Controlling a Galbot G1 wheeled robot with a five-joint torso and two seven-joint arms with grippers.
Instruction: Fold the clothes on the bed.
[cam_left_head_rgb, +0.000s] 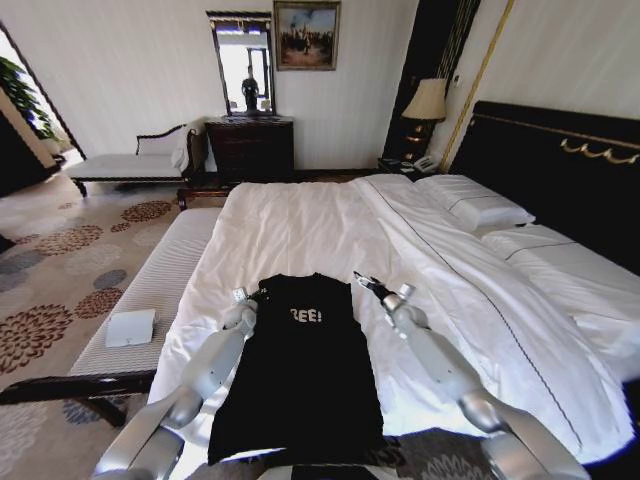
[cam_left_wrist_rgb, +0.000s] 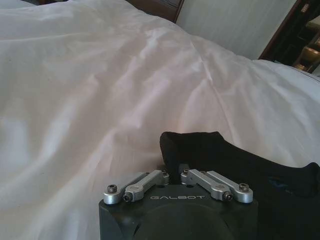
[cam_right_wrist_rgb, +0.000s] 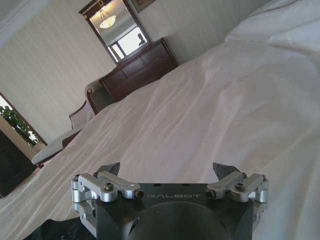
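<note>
— Where's the T-shirt (cam_left_head_rgb: 300, 370)?
— On the bed (cam_left_head_rgb: 300, 225), by its foot edge, sleeves folded in.
— The grippers?
— Left gripper (cam_left_wrist_rgb: 173, 172) pinches the shirt's corner; right gripper (cam_right_wrist_rgb: 167, 170) hangs released. Dresser (cam_left_head_rgb: 250, 145) beyond.

Black T-shirt (cam_left_head_rgb: 300, 380), white-lettered; white bed (cam_left_head_rgb: 300, 225)

You could read white letters "REE!" on the chest of the black T-shirt (cam_left_head_rgb: 300, 370) in the head view, the start of the word lost in a fold. In each wrist view you had the brand "GALBOT" printed in pale capitals on the black body of the left gripper (cam_left_wrist_rgb: 174, 176) and of the right gripper (cam_right_wrist_rgb: 166, 176).
</note>
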